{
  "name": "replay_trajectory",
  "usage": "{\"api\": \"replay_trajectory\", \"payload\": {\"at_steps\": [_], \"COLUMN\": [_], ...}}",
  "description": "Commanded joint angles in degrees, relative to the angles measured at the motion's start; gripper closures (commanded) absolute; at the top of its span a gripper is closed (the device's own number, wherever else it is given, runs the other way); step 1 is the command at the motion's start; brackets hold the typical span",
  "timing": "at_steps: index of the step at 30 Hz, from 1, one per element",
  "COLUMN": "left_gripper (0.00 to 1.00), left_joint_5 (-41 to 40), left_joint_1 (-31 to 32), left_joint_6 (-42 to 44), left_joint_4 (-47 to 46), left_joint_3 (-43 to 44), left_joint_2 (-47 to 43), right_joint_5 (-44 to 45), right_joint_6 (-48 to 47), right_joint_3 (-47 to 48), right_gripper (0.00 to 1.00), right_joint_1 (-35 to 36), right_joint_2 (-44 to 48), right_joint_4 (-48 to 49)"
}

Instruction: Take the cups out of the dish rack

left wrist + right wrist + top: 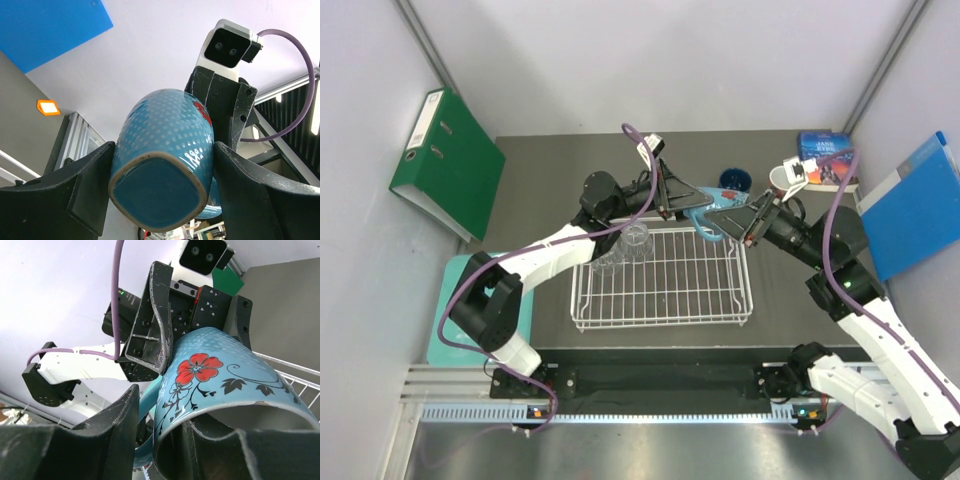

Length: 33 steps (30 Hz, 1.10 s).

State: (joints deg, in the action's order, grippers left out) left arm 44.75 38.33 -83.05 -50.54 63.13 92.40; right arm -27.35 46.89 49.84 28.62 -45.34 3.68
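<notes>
- Light blue mug [215, 375], red flower print, was held off the dish rack [665, 322], lying on its side in the air over the rack's far edge, right of centre.
- Both arms had it at once.
- Left gripper [688, 203]: fingers [75, 190] clamped on the mug body at the base end, one on each side, touching the glaze.
- Right gripper [732, 216]: fingers [112, 435] pinched the wall at the rim. One sat outside next to the handle; the other looked to be inside the mouth.
- The rack sat mid-table [540, 200], close to the near edge.
- Clear glass tumblers [634, 242] were in the rack's far-left corner. Exact count unclear from the top view.
- Dark blue mug [734, 182] stood on the table just beyond the rack's far edge, behind the grippers.
- Salmon-pink mug [784, 178] sat on the table towards the far-right corner, just beside a book [825, 158].
- Green binder [445, 160] leaned at the left edge, blue folder [920, 205] at the right edge.
</notes>
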Motion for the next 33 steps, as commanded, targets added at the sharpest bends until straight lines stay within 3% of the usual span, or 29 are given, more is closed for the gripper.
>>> {"api": "replay_trajectory", "payload": {"at_steps": [1, 4, 5, 8, 11, 16, 23, 27, 33], "left_gripper": [0.92, 0.75, 0.77, 1.00, 1.00, 1.00, 1.00, 1.00, 1.00], "left_joint_5": [-3.4, -5.1, -5.8, -7.5, -7.6, -7.8, -7.5, -7.5, -8.1], "left_joint_1": [3.2, 2.6, 2.2, 1.8, 1.8, 1.7, 1.6, 1.6, 1.3], "left_joint_6": [2.7, 3.9, 4.3, 4.9, 5.3, 5.2, 3.8, 3.7, 4.1], "left_joint_4": [5.3, 8.4, 9.1, 9.7, 9.9, 9.8, 7.0, 6.4, 6.4], "left_joint_3": [1.8, 1.0, 0.2, -0.8, -0.3, -0.3, -2.0, -2.3, -4.2], "left_joint_2": [0.7, -0.2, -0.5, -1.8, -2.2, -2.7, -3.5, -4.6, -7.1], "right_joint_5": [-10.5, -4.7, -1.9, 2.5, 5.2, 7.1, 7.8, 9.2, 11.4], "right_joint_6": [-2.8, -7.9, -10.0, -12.2, -12.5, -11.3, -10.6, -10.2, -9.3], "right_joint_3": [1.9, 5.2, 5.9, 7.8, 8.2, 6.8, 7.6, 7.6, 7.6], "right_gripper": [1.00, 1.00, 1.00, 1.00, 1.00, 0.67, 0.44, 0.43, 0.50], "right_joint_1": [2.8, 2.9, 2.8, 2.8, 2.8, 2.8, 1.9, 1.2, 0.1], "right_joint_2": [0.3, 0.7, 0.8, 0.9, 1.0, 2.0, 3.0, 3.7, 4.6], "right_joint_4": [-0.7, -9.5, -11.3, -16.1, -18.1, -17.3, -17.1, -17.0, -17.0]}}
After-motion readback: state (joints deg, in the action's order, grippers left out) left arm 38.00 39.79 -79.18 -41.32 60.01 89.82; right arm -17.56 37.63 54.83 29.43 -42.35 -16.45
